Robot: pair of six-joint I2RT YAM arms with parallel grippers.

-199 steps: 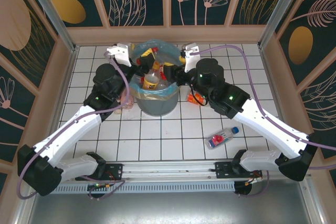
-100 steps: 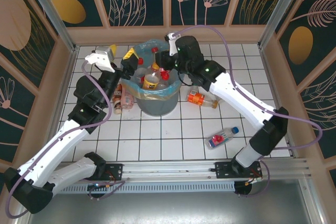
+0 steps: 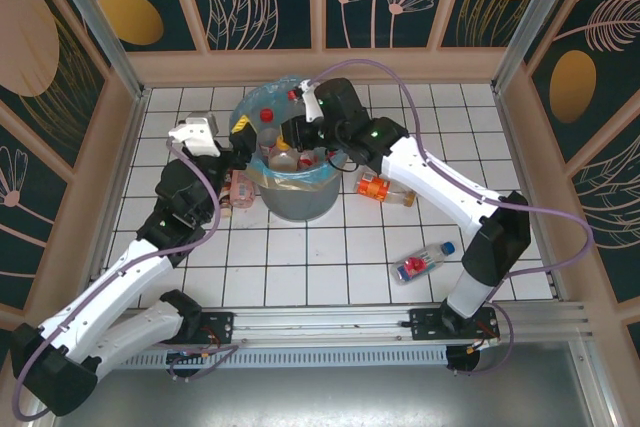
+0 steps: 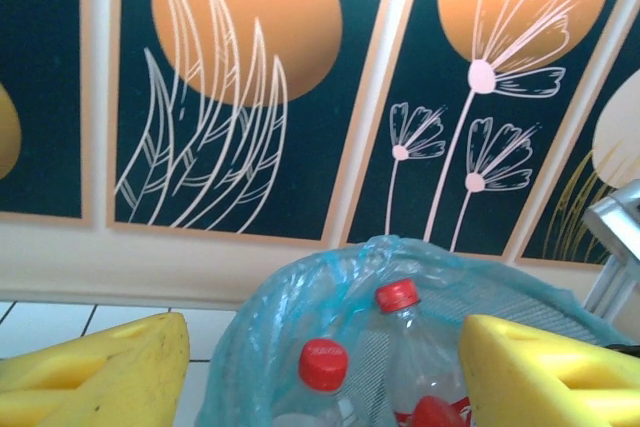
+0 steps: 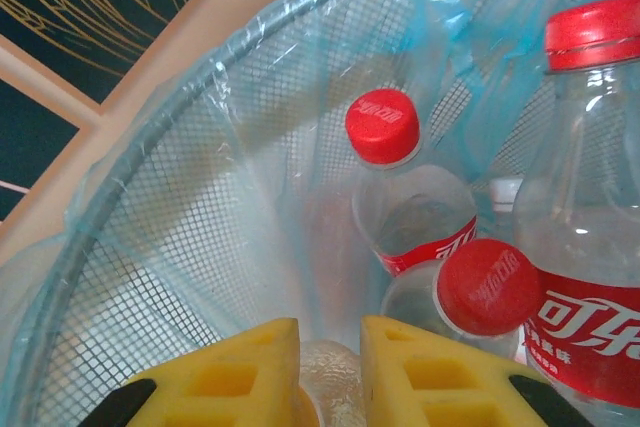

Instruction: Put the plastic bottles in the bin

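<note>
The grey bin (image 3: 298, 203) with its light-blue bag stands at the back middle of the tiled floor and holds several red-capped bottles (image 5: 415, 207). My right gripper (image 3: 293, 135) hangs over the bin's opening. In the right wrist view the right gripper (image 5: 330, 332) is shut on a clear bottle (image 5: 338, 379) with orange at its lower end, just inside the mesh wall (image 5: 150, 207). My left gripper (image 3: 243, 132) is open at the bin's left rim. In the left wrist view the left gripper (image 4: 325, 332) has its yellow pads (image 4: 90, 367) far apart with nothing between them, facing the bag (image 4: 250, 347).
An orange-labelled bottle (image 3: 380, 188) lies on the floor right of the bin. A blue-capped bottle with a red label (image 3: 422, 263) lies nearer the front right. More bottles (image 3: 235, 192) lie against the bin's left side, under my left arm. Patterned walls close in the floor.
My right gripper has swung left from the bin's right rim to over its opening and shut on the bottle. My left gripper has stayed open and shifted left to the left rim.
</note>
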